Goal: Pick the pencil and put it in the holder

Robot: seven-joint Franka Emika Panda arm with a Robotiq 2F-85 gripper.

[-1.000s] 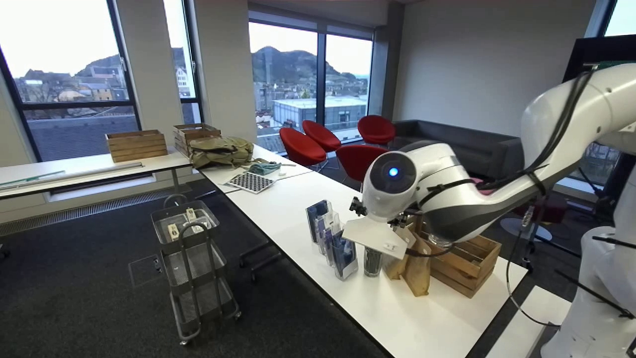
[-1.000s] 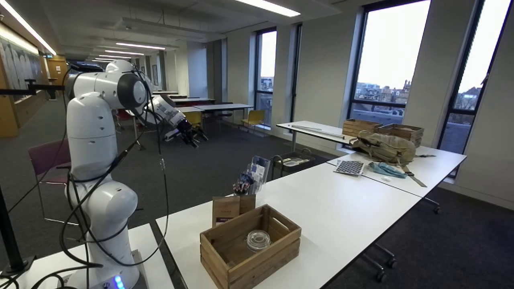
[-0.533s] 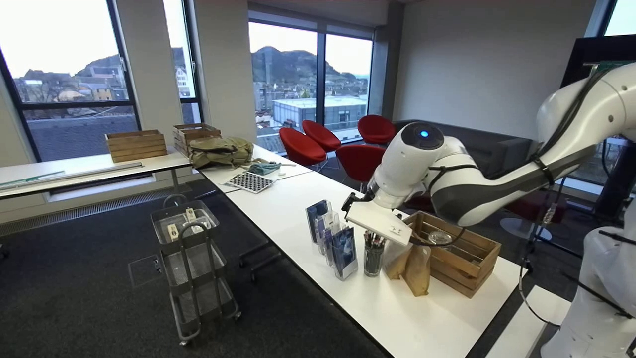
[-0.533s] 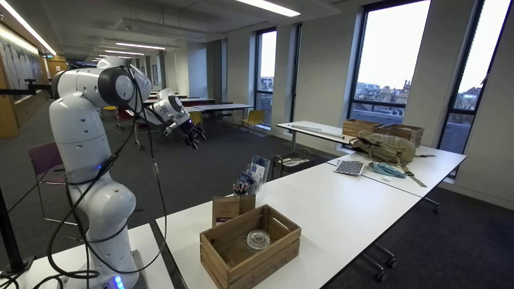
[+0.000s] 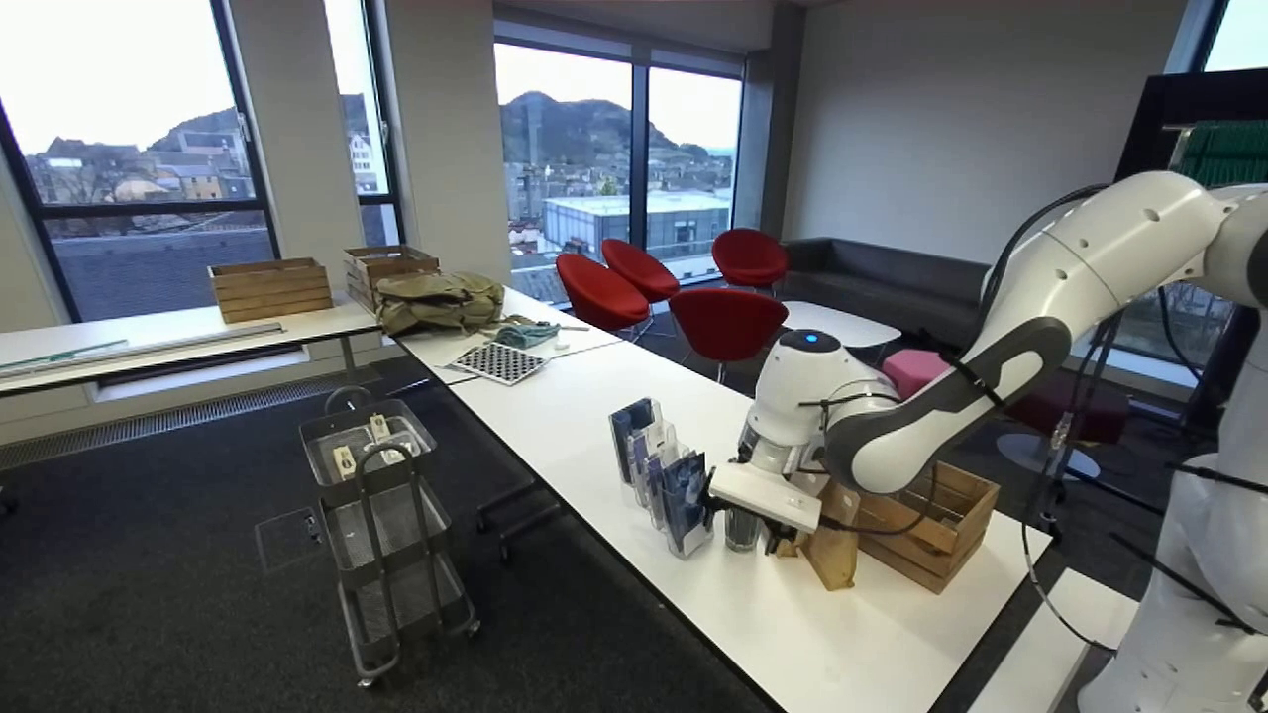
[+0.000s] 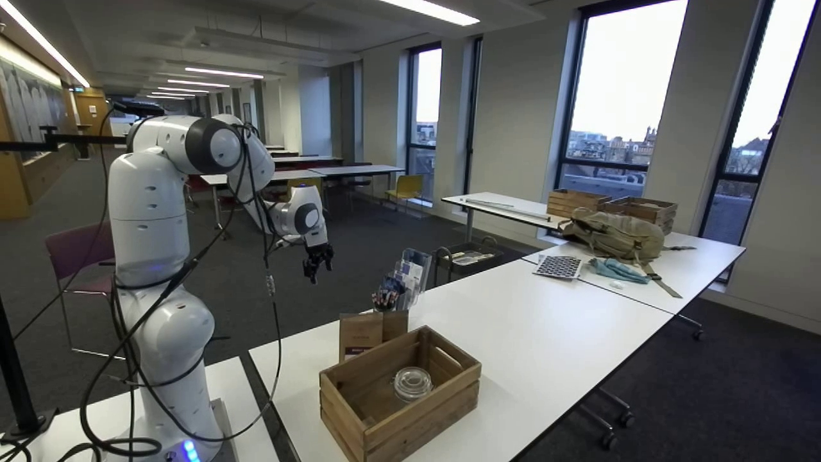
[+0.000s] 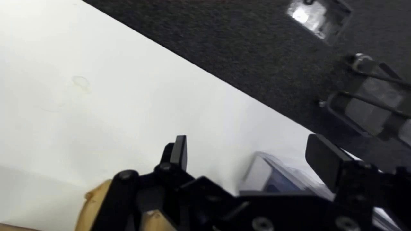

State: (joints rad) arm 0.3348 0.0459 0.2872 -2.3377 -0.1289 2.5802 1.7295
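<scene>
Operator: Locate the holder in an exterior view.

Technician: It stands upright on the table, between the leaflet stand and the paper bags. On the arm, the white wrist plate hides the holder's rim from this angle.

Operator: Locate the pencils in an exterior view.

Technician: They stand bunched in the holder, upper ends visible above the paper bags. Which of them the task means cannot be told. The jaws point downward, apart from the pencils. The wooden crate, near the bags, contains a round clear jar.

Operator: State the condition of the jaws in the wrist view.

Technician: Spread wide. The fingertips are well apart; the table and part of the leaflet stand show between them. A paper bag is partly hidden behind the jaws at lower left. Dark floor lies beyond the table edge.
</scene>
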